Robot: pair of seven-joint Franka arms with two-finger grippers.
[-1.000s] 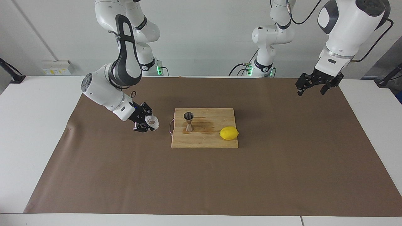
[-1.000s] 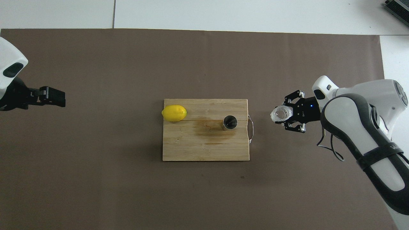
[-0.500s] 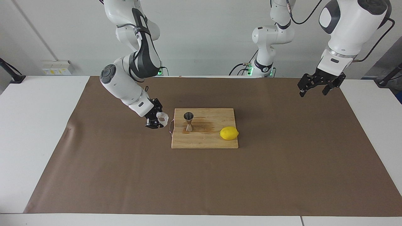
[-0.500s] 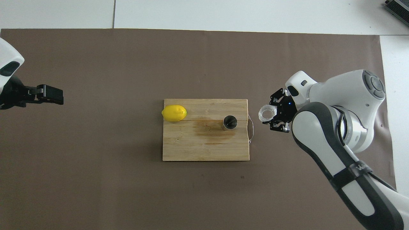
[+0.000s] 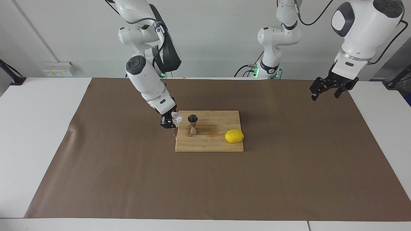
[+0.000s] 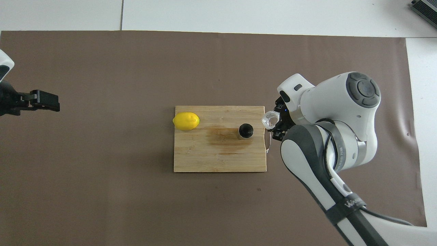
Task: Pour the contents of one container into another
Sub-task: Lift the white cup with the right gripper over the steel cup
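Observation:
The steel hourglass jigger stands upright on the wooden cutting board, toward the right arm's end of it; it also shows in the overhead view. My right gripper is shut on the knobbly clear glass cup and holds it in the air over the board's handle edge, beside the jigger and apart from it. The cup leans toward the jigger. My left gripper is open and empty, raised over the mat at the left arm's end, and waits.
A yellow lemon lies on the board toward the left arm's end. The board has a dark stain beside the jigger and a metal handle at the right arm's end. A brown mat covers the table.
My right gripper has carried the glass cup across the mat toward the board, from well off it to its handle edge beside the jigger. The left gripper has drifted slightly outward.

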